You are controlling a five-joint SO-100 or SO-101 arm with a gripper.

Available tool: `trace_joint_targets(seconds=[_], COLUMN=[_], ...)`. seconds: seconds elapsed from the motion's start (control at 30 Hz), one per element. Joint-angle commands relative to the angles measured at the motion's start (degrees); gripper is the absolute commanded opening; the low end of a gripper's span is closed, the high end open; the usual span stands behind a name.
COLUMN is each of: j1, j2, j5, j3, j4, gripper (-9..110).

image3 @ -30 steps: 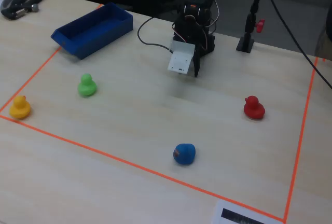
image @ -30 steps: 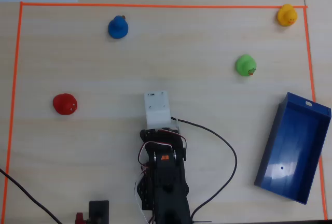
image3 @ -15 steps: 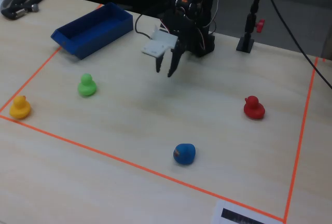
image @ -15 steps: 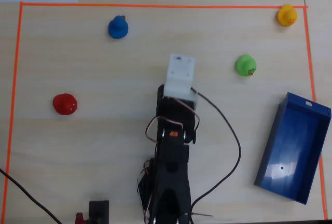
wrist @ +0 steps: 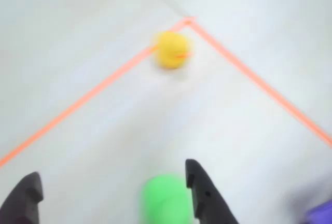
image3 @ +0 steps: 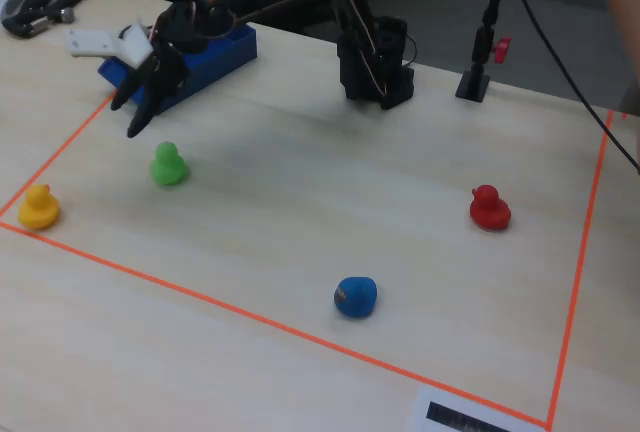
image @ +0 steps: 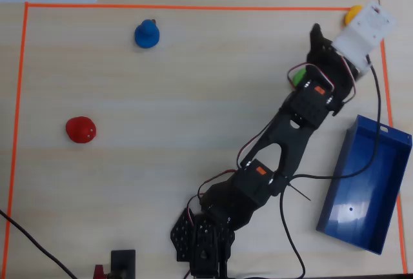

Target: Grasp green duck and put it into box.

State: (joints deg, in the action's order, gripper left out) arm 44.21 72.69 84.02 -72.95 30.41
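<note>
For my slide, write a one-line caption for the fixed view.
The arm stretches toward the green duck, its open gripper hovering just above it, near the blue box.

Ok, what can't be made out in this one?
- Green duck, overhead view: mostly hidden under the arm.
- Yellow duck, overhead view: partly covered by the white camera housing.
- Green duck, wrist view: blurred, cut by the bottom edge.
- Box, fixed view: partly behind the gripper.

A pale wood-grain surface [image3: 300, 212] was marked with an orange tape rectangle [image: 193, 8], evenly lit; beyond its far edge lay darkness.
</note>
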Motion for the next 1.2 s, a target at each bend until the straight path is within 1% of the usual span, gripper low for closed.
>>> trace_joint_targets(seconds=[0.0, 0.07, 0.23, 0.5, 0.63, 0.97, 1.07, 1.13, 1.17], j1=[2.4, 2.8, 2.0, 1.4, 1.8, 2.1, 1.7, 1.4, 1.3], j2=[-4.0, -4.2, -4.2, -7.0, -8.2, -11.0, -11.4, -11.5, -11.6], j5=[3.3, 4.1, 4.0, 5.0, 6.3, 7.6, 7.6, 7.5, 7.4], j3=[0.3, -3.3, -9.1, -11.2, -11.7, -11.1, -10.5, -10.3, -10.2], j4=[-5.2, -7.3, -7.7, -7.2, -4.3, -3.9, -3.5, -3.4, -3.4], gripper=[39, 39, 41, 40, 41, 38, 33, 19, 17])
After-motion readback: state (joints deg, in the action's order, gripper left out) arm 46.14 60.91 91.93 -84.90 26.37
